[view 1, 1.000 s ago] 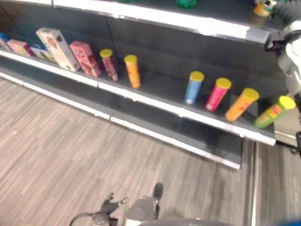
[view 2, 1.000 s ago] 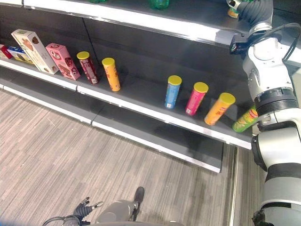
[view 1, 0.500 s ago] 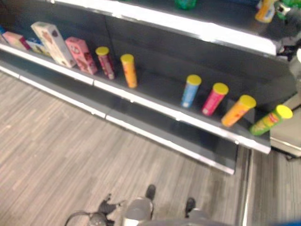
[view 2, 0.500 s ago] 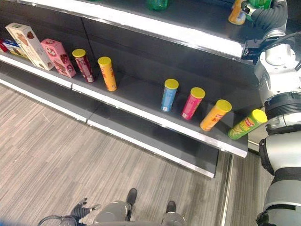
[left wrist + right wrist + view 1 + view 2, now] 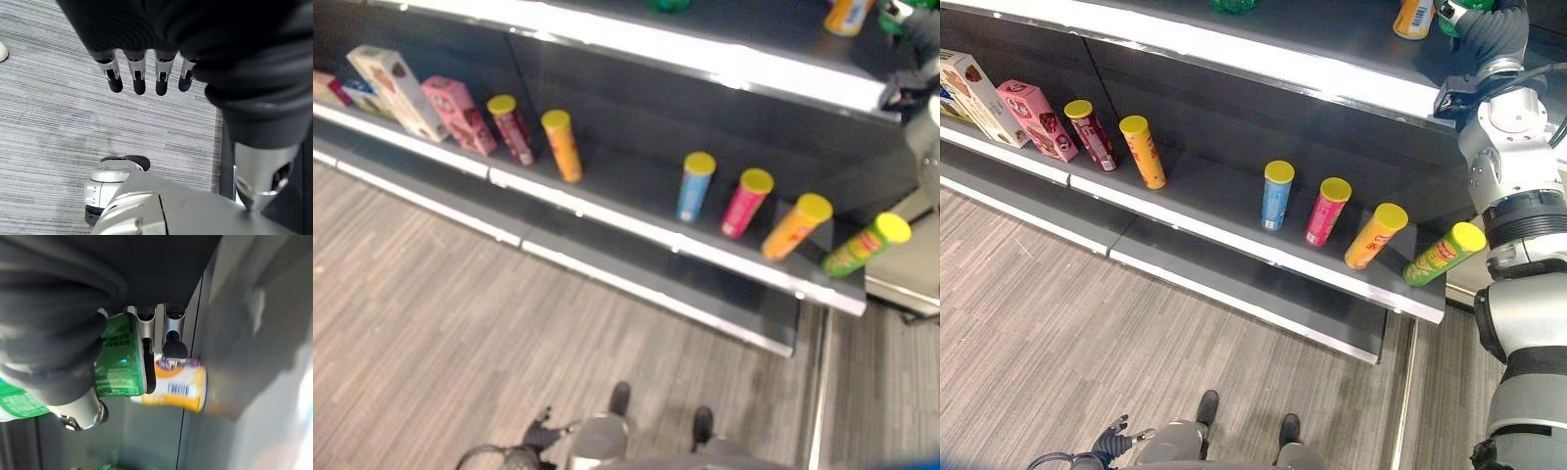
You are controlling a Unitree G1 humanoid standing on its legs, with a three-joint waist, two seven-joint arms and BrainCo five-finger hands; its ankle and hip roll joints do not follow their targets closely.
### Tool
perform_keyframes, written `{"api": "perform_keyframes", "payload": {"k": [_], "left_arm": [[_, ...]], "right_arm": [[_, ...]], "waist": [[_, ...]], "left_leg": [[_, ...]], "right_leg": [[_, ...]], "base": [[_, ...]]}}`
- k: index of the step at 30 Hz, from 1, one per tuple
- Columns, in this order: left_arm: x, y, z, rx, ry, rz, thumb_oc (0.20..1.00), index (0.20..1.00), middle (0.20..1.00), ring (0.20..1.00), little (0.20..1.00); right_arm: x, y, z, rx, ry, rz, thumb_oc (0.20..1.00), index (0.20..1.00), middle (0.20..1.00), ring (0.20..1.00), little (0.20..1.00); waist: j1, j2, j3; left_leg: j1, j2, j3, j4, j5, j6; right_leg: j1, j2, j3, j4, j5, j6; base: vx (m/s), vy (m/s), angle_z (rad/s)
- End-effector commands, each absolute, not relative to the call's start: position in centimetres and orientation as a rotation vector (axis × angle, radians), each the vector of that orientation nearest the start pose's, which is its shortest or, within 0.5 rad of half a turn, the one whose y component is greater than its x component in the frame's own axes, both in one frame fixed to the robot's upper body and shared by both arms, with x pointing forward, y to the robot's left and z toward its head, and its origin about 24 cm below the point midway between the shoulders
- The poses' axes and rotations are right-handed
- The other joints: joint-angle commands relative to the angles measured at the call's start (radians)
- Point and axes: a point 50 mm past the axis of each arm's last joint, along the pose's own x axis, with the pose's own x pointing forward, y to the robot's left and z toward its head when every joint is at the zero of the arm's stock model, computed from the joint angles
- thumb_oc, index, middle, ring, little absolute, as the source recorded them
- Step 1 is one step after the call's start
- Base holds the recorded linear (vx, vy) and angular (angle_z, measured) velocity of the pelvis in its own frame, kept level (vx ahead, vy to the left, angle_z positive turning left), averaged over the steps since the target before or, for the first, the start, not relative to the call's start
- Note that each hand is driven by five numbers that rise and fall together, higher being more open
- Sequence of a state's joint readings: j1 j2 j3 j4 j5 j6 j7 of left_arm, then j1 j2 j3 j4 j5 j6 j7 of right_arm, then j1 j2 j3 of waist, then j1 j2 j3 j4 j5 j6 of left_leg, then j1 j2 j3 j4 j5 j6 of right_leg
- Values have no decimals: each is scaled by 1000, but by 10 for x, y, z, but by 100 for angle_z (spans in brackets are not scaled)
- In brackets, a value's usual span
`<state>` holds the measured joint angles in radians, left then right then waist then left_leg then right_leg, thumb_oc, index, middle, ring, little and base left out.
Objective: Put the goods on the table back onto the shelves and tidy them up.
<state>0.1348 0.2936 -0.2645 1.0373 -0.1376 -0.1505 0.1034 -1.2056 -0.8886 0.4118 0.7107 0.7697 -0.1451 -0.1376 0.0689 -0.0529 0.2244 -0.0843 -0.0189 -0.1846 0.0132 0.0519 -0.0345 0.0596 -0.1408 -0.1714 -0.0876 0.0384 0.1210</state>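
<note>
Change since a second ago: whole shelf scene has slid left and down in the eye views, which reads as a camera shift; the right arm has reached further in over the top shelf, and the tubes stand in the same order.
Top shelf (image 5: 1263, 51): holds an orange-and-white container (image 5: 1414, 17) near its right end, with the green can (image 5: 120, 363) just beside it; a green item (image 5: 1232, 5) further left is cut off by the frame edge.
Middle shelf (image 5: 1234, 230): from the left, two small boxes, a cream box (image 5: 969, 83), a pink box (image 5: 1036, 119), a dark red tube (image 5: 1089, 135), an orange tube (image 5: 1143, 151), then well apart a blue tube (image 5: 1275, 194), a pink tube (image 5: 1328, 210), a second orange tube (image 5: 796, 224) and a green tube (image 5: 1444, 253) at the right end, all yellow-lidded.
Right hand (image 5: 146, 340): raised to the top shelf, fingers and thumb curled round the green can; whether the can's base already rests on the shelf is probably not readable from here.
Left hand (image 5: 146, 81): hangs low over the grey striped floor (image 5: 1058, 323), fingers straight and loose, holding nothing.
</note>
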Motion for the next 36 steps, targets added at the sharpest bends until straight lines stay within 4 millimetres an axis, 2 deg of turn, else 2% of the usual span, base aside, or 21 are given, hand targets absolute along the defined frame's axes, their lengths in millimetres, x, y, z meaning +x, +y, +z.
{"api": "perform_keyframes", "payload": {"k": [1,5,6,8,22,34,35,36], "left_arm": [[89,247,-146,326,1010,95,1000,1000,1000,1000,1000],[89,246,-147,318,1010,101,1000,1000,1000,1000,1000],[100,248,-144,342,984,107,1000,1000,1000,1000,1000],[102,251,-143,342,981,88,1000,1000,1000,1000,1000],[101,244,-145,320,990,75,1000,1000,1000,1000,1000],[102,242,-146,316,990,72,1000,1000,1000,1000,1000],[102,242,-146,316,992,73,1000,1000,1000,1000,1000],[102,242,-146,316,994,75,1000,1000,1000,1000,1000]], "right_arm": [[356,-243,375,-81,-770,-68,200,200,200,200,200],[359,-229,372,-28,-763,21,200,200,200,200,200],[365,-221,361,-8,-727,57,200,200,200,200,200],[368,-217,362,-7,-708,61,200,200,200,200,200],[374,-226,352,-128,-603,53,200,200,200,200,200],[382,-234,346,-104,-552,-3,209,209,209,209,209],[382,-234,346,-100,-551,-4,526,526,526,526,526],[383,-233,346,-95,-552,-6,896,896,896,896,896]], "waist": [[6,-39,-15],[2,-43,-14],[-7,-44,-15],[-11,-44,-16],[-29,-50,-9],[-37,-53,-4],[-38,-52,-4],[-39,-51,-3]], "left_leg": [[-17,46,32,156,-190,-64],[-13,53,39,150,-190,-66],[-11,54,43,149,-189,-66],[-10,56,48,147,-189,-66],[-3,61,59,123,-176,-69],[4,65,65,115,-174,-68],[4,66,67,115,-174,-68],[4,66,67,115,-174,-68]], "right_leg": [[-10,-57,25,116,-100,63],[-10,-58,32,113,-101,62],[-11,-58,35,113,-100,63],[-14,-58,41,114,-101,63],[-23,-59,48,117,-99,62],[-27,-53,59,116,-98,57],[-28,-53,60,115,-97,57],[-28,-53,61,115,-96,57]], "base": [[0,0,0],[-5,2,-1],[-7,6,-4],[-17,28,-6],[-7,4,-3],[-2,1,0],[0,0,0],[0,0,0]]}}
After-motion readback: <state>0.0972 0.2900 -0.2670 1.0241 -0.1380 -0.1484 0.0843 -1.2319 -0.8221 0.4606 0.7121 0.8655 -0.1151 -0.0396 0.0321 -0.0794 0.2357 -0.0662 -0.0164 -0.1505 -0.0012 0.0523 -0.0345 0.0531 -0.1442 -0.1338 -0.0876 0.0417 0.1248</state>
